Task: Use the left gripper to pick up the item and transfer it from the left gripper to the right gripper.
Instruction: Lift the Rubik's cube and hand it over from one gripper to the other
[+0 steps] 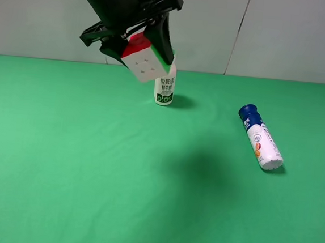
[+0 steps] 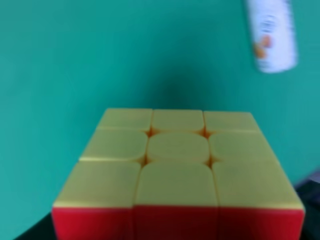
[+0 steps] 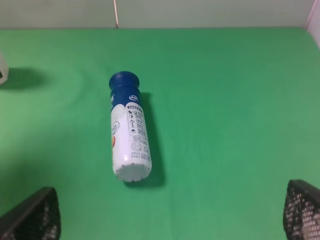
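Holding small multicolour 3x3 puzzle cube (image 1: pixel 146 67) high over green cloth desk (image 1: pixel 61 175), my black left pincer (image 1: pixel 141 55) clamps it, raised clear for handover; my black right pincer (image 3: pixel 165 220) waits wide apart, empty.

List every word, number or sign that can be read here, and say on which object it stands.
"悦鲜活 鲜牛奶", as far as it reads: green print on the standing milk bottle; below it "0.0" on a green band.
Print on the lying tube bottle: too small to read.
On the puzzle cube: none.
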`<action>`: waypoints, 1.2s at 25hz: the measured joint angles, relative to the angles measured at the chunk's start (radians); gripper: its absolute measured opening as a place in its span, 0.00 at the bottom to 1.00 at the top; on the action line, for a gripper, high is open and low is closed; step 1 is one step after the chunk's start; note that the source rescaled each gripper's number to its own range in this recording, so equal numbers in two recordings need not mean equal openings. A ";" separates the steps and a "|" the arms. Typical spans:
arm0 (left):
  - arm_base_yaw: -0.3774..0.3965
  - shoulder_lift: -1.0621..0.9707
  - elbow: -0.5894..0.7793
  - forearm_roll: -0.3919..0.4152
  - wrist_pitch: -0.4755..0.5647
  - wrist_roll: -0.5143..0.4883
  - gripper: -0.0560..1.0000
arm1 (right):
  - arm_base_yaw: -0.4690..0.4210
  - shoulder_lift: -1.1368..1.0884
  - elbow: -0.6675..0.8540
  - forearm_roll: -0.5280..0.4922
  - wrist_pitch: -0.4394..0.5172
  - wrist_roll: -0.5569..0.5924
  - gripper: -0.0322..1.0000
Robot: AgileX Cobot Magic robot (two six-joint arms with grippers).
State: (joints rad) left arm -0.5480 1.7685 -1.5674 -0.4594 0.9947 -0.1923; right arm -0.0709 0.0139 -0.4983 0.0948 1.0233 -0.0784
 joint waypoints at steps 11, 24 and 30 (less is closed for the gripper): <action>0.000 0.000 0.001 -0.110 0.000 0.100 0.05 | 0.000 0.000 0.000 0.000 0.000 0.000 1.00; 0.000 0.000 0.128 -0.360 -0.003 0.305 0.05 | 0.000 0.132 -0.021 0.216 -0.061 -0.027 1.00; 0.004 0.000 0.140 -0.469 -0.011 0.386 0.05 | 0.000 0.205 -0.025 0.507 -0.157 -0.182 1.00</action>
State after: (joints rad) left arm -0.5439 1.7685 -1.4272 -0.9285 0.9836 0.1942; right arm -0.0709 0.2189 -0.5231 0.6019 0.8667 -0.2607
